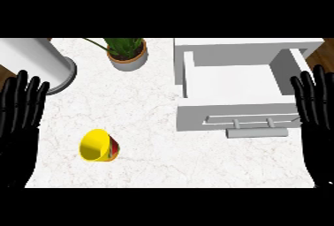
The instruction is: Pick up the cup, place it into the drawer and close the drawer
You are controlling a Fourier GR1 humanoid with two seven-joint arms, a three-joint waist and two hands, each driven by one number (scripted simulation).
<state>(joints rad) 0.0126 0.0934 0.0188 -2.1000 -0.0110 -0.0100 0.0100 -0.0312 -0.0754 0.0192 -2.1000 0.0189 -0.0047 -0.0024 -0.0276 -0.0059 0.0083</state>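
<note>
On the white marble counter (163,114) I see the yellow cup (98,145) standing at lower left, the open drawer (235,81) upper right, my left hand (20,119) and right hand (316,110) straight-fingered and empty, so I judge grasping comes next.

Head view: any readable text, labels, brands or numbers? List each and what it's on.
None readable.
Cup: red and green patch on its side, too small to tell if it holds any lettering.
Drawer: plain grey front and handle, no marks.
Plant pot: plain, no label.
Grey cylinder at top left: no markings.
</note>
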